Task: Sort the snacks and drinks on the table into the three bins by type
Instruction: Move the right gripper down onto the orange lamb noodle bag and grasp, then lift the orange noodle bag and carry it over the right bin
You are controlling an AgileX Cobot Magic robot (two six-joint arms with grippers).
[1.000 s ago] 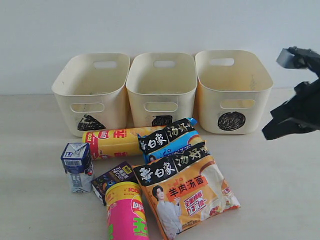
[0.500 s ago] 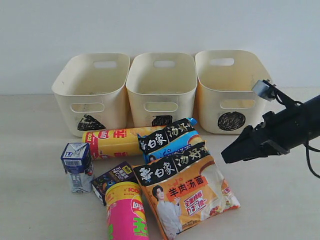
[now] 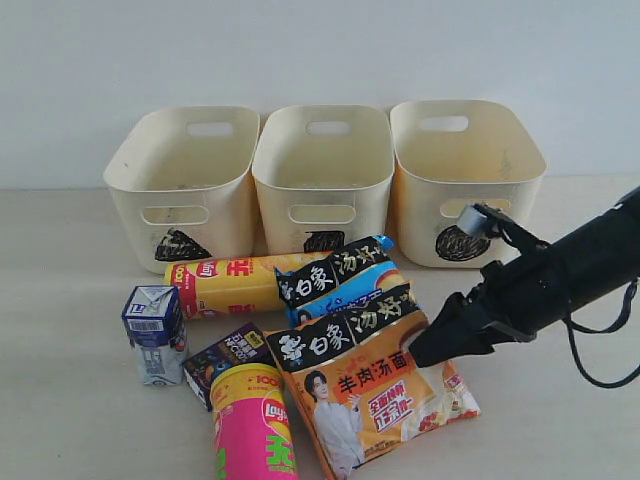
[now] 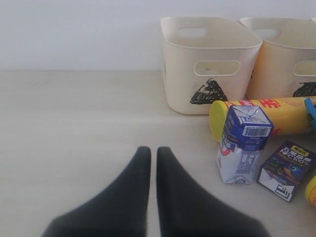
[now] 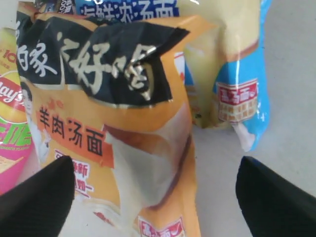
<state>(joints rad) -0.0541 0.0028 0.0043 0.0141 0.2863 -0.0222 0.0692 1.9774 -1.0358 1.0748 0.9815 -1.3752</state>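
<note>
From the exterior view, we judge the step in hand to be picking up the orange noodle packet, which lies flat on the surface in front of the three bins, its top edge overlapping the blue noodle packet. The right gripper hangs low at the orange packet's right side. To do this well, we should pinch a loose edge or fold of that bag alone, keep clear of the blue packet underneath, and lift straight up before swinging toward a bin, so the neighbours are not dragged along.

In the left wrist view, the left gripper is closed with nothing between its jaws, well above bare surface. It is apart from the blue-and-white carton and the purple box.

In the right wrist view, the right gripper's two fingers stand wide apart with the orange packet between them. We see no contact yet, and it holds nothing. The blue packet's end sits close to one finger, so we should centre on the orange bag before closing.
</note>
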